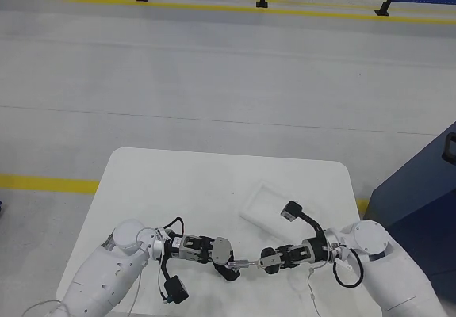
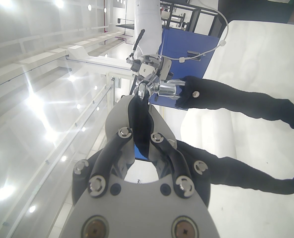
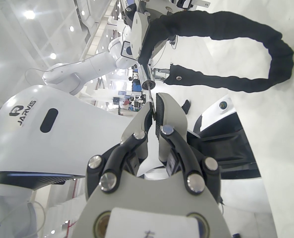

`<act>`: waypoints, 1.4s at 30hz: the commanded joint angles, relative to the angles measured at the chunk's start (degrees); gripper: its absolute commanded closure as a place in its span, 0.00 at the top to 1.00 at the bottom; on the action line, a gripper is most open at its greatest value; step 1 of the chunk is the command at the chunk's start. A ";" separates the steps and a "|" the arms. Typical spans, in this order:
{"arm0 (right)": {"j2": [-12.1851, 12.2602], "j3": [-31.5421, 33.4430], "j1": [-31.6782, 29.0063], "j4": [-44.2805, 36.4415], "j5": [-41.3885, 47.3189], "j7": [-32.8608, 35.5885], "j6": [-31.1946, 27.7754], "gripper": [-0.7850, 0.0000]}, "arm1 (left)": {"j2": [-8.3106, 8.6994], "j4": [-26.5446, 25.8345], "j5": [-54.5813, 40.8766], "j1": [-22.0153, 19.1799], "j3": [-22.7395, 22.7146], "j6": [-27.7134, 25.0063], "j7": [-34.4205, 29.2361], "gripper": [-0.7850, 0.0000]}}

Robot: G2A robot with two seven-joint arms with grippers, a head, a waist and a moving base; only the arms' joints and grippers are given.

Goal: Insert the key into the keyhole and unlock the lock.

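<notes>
**A:** Two grippers nose to nose, and the right gripper [image 3: 153, 105] is pinched tight on the head of a thin flat steel key [image 3: 149, 95].

**B:** And its partner?

**A:** Over there the left gripper [image 2: 138, 107] is squeezed onto the black fabric-sleeved cable [image 3: 273, 50], right behind the polished chrome lock cylinder [image 3: 144, 74]. I'd say it's bracing it so a twist turns the key, not the lock.

**B:** Which way is the key aimed?

**A:** Tip toward the left arm, long axis in line with the cylinder, running side to side over the white table [image 1: 172, 182]. The blade meets the keyhole face, but I can't tell how deep it sits. The cable's far end joins the cylinder's side, so it looks latched.
</notes>
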 commanded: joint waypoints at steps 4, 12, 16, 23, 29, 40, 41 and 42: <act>0.16 0.85 -1.03 -1.77 -0.42 -1.78 -3.49 0.00 | 0.00 0.00 0.00 0.00 0.00 0.00 0.00 0.00; 1.06 1.58 -2.64 -5.19 -3.60 -5.81 -7.52 0.00 | 0.00 0.00 0.00 0.00 0.00 0.00 0.00 0.00; 1.64 1.43 -3.01 -6.05 -6.25 -7.87 -9.58 0.00 | 0.00 0.00 0.00 0.00 0.00 0.00 0.00 0.00; 2.75 0.39 -3.44 -7.40 -9.36 -12.20 -13.92 0.00 | 0.00 0.00 0.00 0.00 0.00 0.00 0.00 0.00; 3.95 -1.09 -3.35 -8.20 -11.00 -15.86 -17.58 0.00 | 0.00 0.00 0.00 0.00 0.00 0.00 0.00 0.00; 6.07 -4.19 -2.14 -8.18 -14.00 -21.37 -23.08 0.00 | 0.00 0.00 0.00 0.00 0.00 0.00 0.00 0.00; 6.24 -4.51 -2.07 -8.17 -14.36 -21.93 -23.64 0.00 | 0.00 0.00 0.00 0.00 0.00 0.00 0.00 0.00; 6.41 -4.73 -1.98 -8.11 -14.76 -22.61 -24.32 0.00 | 0.00 0.00 0.00 0.00 0.00 0.00 0.00 0.00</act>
